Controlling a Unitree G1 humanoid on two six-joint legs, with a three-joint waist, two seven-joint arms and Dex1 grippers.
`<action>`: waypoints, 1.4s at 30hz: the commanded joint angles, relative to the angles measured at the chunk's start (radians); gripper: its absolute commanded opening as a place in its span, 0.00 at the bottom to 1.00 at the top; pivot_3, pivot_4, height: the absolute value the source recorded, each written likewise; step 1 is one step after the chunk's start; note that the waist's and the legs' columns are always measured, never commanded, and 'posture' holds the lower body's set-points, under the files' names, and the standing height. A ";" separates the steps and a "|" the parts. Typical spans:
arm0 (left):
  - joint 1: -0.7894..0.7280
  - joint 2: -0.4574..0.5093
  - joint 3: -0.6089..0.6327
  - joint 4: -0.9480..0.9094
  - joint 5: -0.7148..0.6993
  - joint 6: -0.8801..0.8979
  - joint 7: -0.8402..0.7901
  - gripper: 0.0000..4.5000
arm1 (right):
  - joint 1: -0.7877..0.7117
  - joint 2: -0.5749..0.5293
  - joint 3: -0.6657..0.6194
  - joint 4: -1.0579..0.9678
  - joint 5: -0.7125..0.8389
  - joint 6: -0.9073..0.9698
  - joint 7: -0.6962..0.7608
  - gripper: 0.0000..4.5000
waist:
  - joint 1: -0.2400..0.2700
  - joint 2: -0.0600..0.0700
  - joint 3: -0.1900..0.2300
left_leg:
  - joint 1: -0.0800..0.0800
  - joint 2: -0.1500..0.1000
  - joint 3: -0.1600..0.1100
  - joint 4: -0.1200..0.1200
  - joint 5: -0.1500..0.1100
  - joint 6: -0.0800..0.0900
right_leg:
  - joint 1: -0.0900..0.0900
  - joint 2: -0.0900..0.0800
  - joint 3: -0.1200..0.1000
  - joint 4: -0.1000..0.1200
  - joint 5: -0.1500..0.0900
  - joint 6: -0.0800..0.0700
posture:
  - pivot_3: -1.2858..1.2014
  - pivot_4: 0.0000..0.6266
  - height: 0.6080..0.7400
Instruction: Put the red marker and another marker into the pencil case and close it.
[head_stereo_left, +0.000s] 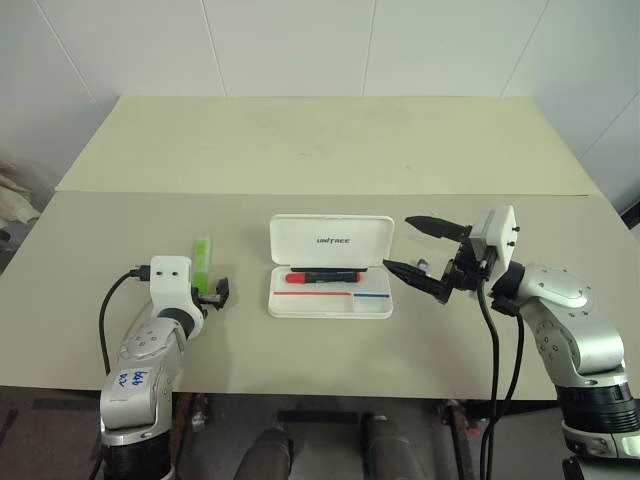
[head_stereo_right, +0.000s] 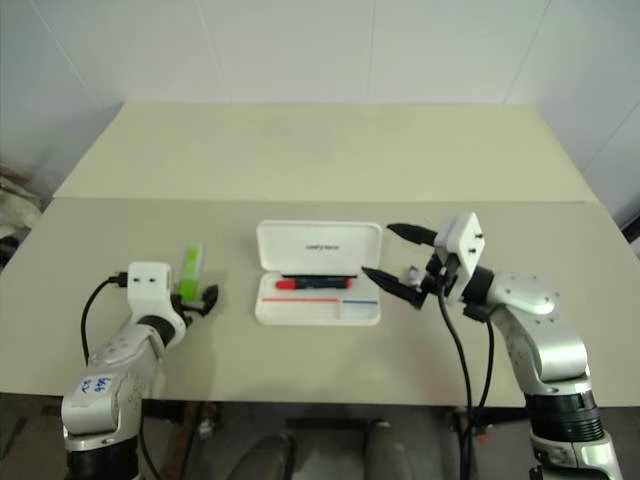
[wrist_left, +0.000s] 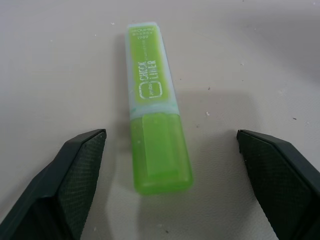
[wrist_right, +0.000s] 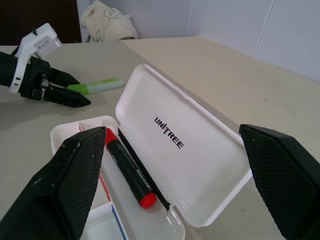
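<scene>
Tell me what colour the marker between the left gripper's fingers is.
Light green highlighter with white lettering; clearest in the left wrist view.

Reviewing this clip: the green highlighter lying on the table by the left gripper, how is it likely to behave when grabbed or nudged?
The green highlighter looks like rigid plastic, so it probably won't flex. Its flat, wide body suggests it will slide rather than roll on the table. The glossy cap end may be slightly slippery for the open left gripper.
</scene>
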 joint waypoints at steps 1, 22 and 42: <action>-0.001 0.009 0.048 0.022 0.000 0.029 0.025 0.73 | -0.003 -0.003 -0.024 -0.039 0.013 -0.002 -0.010 1.00 | -0.002 0.000 0.000 | 0.000 0.001 0.000 0.000 0.000 0.000 | 0.000 0.001 0.000 0.000 0.000 -0.001 | 0.52 0.24 1.00; -0.087 -0.041 0.088 0.010 -0.082 -0.132 0.011 0.25 | -0.004 -0.003 -0.022 -0.026 0.006 -0.015 -0.023 1.00 | -0.020 -0.001 0.000 | 0.000 0.004 0.001 0.000 0.004 -0.004 | 0.000 0.004 0.001 -0.002 0.004 -0.002 | 0.52 0.24 1.00; -0.236 0.318 0.094 0.220 -0.312 -0.574 -0.549 0.25 | 0.150 -0.159 -0.167 -0.219 0.155 0.059 0.085 1.00 | -0.017 -0.001 0.001 | -0.002 0.005 0.002 -0.003 0.003 -0.003 | 0.000 0.004 0.001 -0.007 0.004 -0.001 | 0.52 0.24 1.00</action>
